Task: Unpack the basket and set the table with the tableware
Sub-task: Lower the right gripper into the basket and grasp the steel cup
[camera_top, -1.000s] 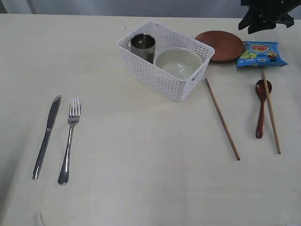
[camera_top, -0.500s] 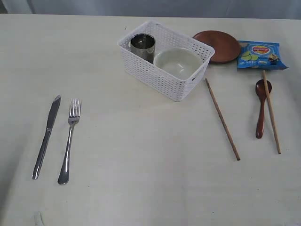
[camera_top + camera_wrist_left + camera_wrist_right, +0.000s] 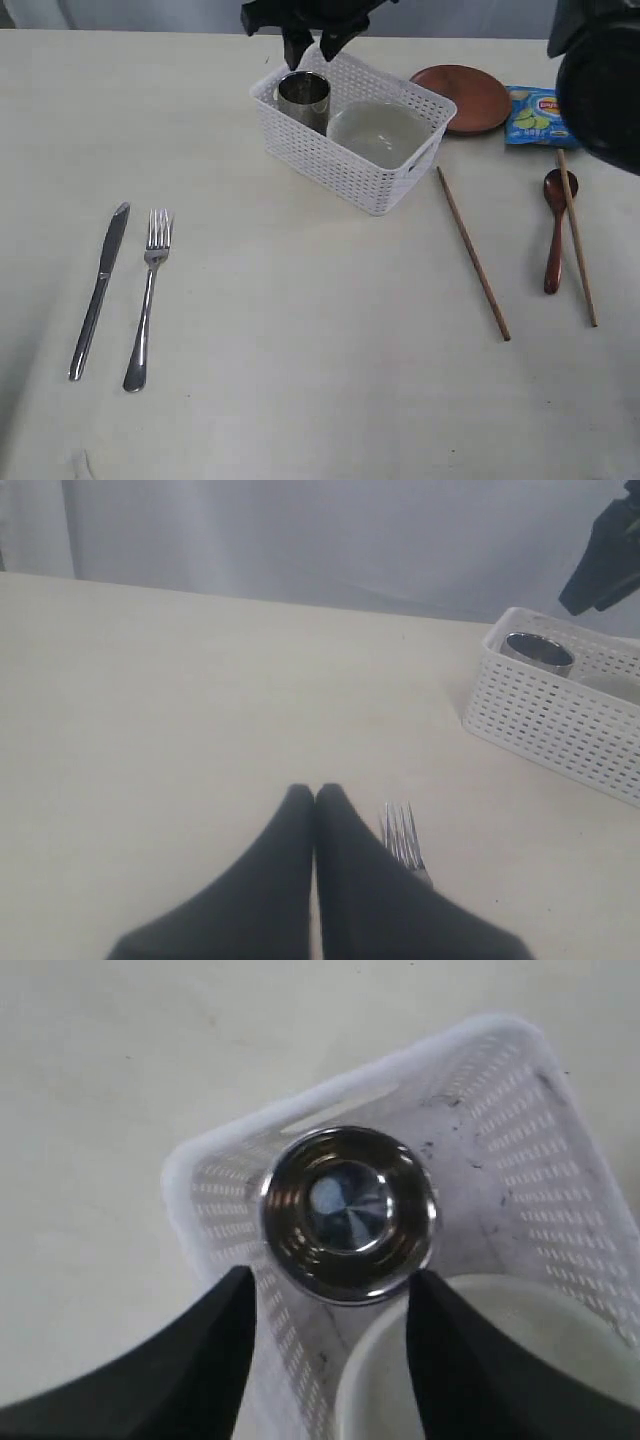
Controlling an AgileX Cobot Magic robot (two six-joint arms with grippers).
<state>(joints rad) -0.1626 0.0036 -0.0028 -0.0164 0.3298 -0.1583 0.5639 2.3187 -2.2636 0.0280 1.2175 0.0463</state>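
The white basket [image 3: 345, 165] stands at the table's [image 3: 300, 330] far middle, with the steel cup [image 3: 304, 97] and the pale bowl [image 3: 378, 135] inside. My right gripper [image 3: 311, 42] hangs open just above the cup [image 3: 348, 1210], and its fingertips [image 3: 238, 1285] straddle the cup's near rim without touching it. The knife [image 3: 99, 288] and fork [image 3: 148, 300] lie at the left. A brown plate [image 3: 467, 97], a red spoon [image 3: 554, 232] and two chopsticks [image 3: 473, 253] [image 3: 576, 240] lie at the right. My left gripper [image 3: 315, 795] is shut and empty, held well above the table.
A blue snack packet [image 3: 535, 115] lies beside the plate. The right arm's dark body [image 3: 603, 80] fills the upper right corner of the exterior view. The basket wall [image 3: 200, 1175] rises close to one right finger, and the bowl [image 3: 480, 1360] lies under the other.
My right gripper has swung from the far right corner, past the packet, to a spot over the cup in the basket. Nothing on the table has moved.
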